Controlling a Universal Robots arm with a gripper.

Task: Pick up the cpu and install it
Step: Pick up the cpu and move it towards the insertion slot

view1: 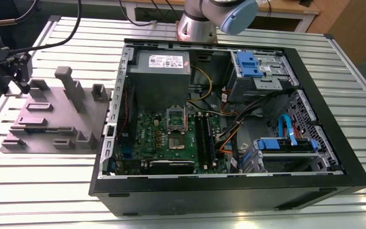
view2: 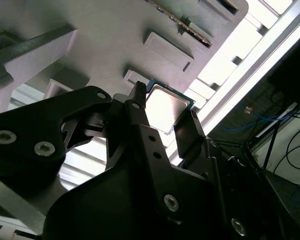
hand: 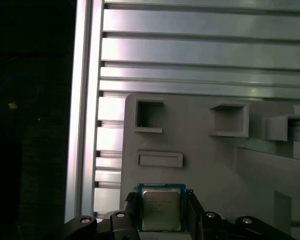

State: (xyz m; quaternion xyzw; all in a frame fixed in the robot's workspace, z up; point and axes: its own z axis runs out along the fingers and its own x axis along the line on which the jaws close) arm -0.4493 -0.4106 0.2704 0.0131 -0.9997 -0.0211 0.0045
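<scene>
The cpu (hand: 161,210), a small square chip with a silvery top and a green rim, is held above the corner of the grey-mauve block (hand: 210,165). My gripper (hand: 161,196) straddles it, one black finger against each side of the chip. In the second wrist view the cpu (view2: 166,107) sits between the fingers (view2: 140,102), which are closed on its edges. In the exterior view my gripper (view1: 25,89) is raised at the block's (view1: 55,119) far corner, on that view's left. The motherboard (view1: 170,138) with its silver socket frame (view1: 175,125) lies inside the open computer case (view1: 323,157).
The block carries upright posts (view1: 68,88) and several raised pockets near my gripper. Slatted aluminium table (view1: 43,181) runs under everything. Cables (view1: 55,40) hang across the table's back left. The arm's base (view1: 199,24) stands behind the case. Blue drive brackets and wiring fill the case's right half.
</scene>
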